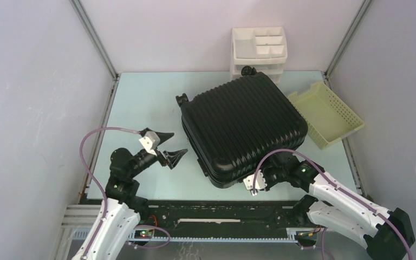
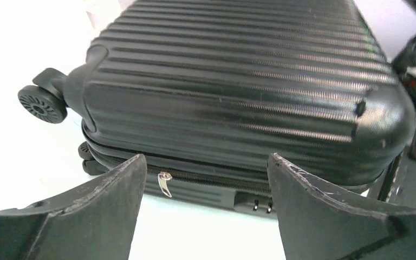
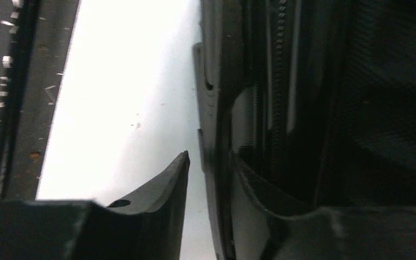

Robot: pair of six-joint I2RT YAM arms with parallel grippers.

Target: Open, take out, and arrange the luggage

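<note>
The left pincer [image 1: 177, 143] is gaping wide, holding nothing, with the suitcase [image 1: 244, 127] lying just ahead of it. The right pincer [image 3: 209, 160] is straddling the suitcase's edge, partly open; I cannot tell whether it is gripping.

The luggage [image 1: 244, 127] is seen to be black and ribbed in parallel ridges, its wheel [image 2: 41, 104] black, its zip pull [image 2: 165, 183] silver. The organizer [image 1: 259, 51] is coloured white, the perforated basket [image 1: 326, 114] pale yellow, the table [image 1: 141, 103] pale green, the cable [image 1: 89, 157] mauve.
</note>
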